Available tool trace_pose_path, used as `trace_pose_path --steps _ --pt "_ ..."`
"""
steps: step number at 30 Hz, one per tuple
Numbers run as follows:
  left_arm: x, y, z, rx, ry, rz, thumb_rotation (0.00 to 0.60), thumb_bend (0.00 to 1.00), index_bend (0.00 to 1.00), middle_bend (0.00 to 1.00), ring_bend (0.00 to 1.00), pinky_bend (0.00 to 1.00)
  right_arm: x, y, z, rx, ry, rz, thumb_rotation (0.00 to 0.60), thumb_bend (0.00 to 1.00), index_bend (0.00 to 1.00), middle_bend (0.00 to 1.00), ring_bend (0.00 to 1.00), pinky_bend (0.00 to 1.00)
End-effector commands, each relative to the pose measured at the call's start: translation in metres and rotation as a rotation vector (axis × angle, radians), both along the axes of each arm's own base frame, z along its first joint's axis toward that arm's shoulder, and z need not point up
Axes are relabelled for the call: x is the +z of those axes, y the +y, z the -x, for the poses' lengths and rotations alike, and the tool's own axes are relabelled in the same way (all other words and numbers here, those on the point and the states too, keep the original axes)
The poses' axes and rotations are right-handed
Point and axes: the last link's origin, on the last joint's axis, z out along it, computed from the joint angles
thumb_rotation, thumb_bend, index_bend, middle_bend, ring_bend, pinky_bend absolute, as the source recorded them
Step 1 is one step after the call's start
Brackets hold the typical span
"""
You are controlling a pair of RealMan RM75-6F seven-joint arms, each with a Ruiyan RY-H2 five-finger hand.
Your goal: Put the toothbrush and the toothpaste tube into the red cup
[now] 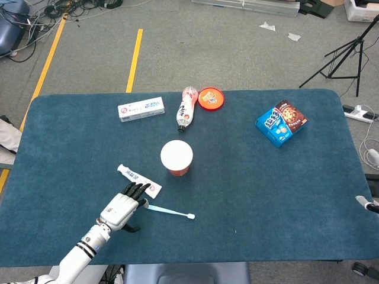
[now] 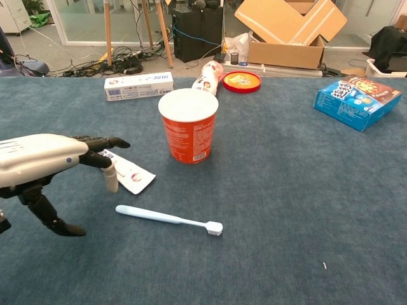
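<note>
Two task items, neither yet stowed.

Head view. Red cup (image 1: pixel 176 158): upright near the table's middle, white interior showing nothing inside. Toothpaste tube (image 1: pixel 138 180): flat on the blue table (image 1: pixel 249 195), just left of and nearer than the cup, cap end pointing far-left. Toothbrush (image 1: pixel 170 211): flat, nearer than the tube, bristle end to the right, handle end to the left. Judgement: nothing done; both items remain to be picked up and placed. Left hand (image 1: pixel 122 209): over the near-left table, fingers extended and spread, dark fingertips reaching over the tube's near end and the brush's handle end; it holds nothing that can be seen. Whether it touches either item cannot be told from above. Right hand (image 1: pixel 368 205): only a sliver at the far right edge; its fingers' state cannot be told. Other stock: boxed toothpaste (image 1: pixel 141 109) far-left, bottle (image 1: pixel 186 110) lying far-centre, red lid (image 1: pixel 211 97) beside it, blue snack box (image 1: pixel 281 122) far-right.

Chest view. Cup (image 2: pixel 188 125) empty-looking, upright. Tube (image 2: pixel 127 173) partly hidden behind the left hand (image 2: pixel 46 166), which hangs above the table, palm down, fingers stretched toward the right, thumb hanging below, grasping nothing. Toothbrush (image 2: pixel 170 219) lies apart from the hand, to its right and slightly nearer. Right hand not shown here.
</note>
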Motion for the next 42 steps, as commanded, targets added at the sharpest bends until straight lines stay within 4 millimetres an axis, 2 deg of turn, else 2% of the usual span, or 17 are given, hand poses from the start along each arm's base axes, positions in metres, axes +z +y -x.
trace_pose_path --steps 1,13,33,38,42 --pt "-0.012 0.008 -0.007 -0.011 -0.004 -0.016 0.600 0.09 0.30 0.00 0.00 0.00 0.001 0.000 0.001 -0.001 -0.002 0.003 0.600 0.00 0.00 0.00 0.00 0.30" --pt "-0.045 0.025 -0.015 0.008 0.000 -0.022 0.600 0.09 0.39 0.00 0.00 0.00 0.008 0.002 0.011 -0.025 -0.016 0.014 0.600 0.00 0.00 0.00 0.00 0.30" --pt "-0.067 0.033 -0.034 0.048 -0.006 0.005 0.600 0.10 0.43 0.00 0.00 0.00 0.005 0.002 0.020 -0.044 -0.029 0.006 0.600 0.00 0.00 0.00 0.00 0.30" --pt "-0.072 0.034 -0.037 0.050 0.005 0.017 0.600 0.20 0.43 0.00 0.00 0.00 0.005 0.002 0.022 -0.048 -0.030 0.005 0.600 0.00 0.00 0.00 0.00 0.30" --pt "-0.075 0.033 -0.038 0.046 0.008 0.024 0.600 0.24 0.43 0.00 0.00 0.00 0.006 0.002 0.024 -0.053 -0.034 0.006 0.600 0.00 0.00 0.00 0.00 0.30"
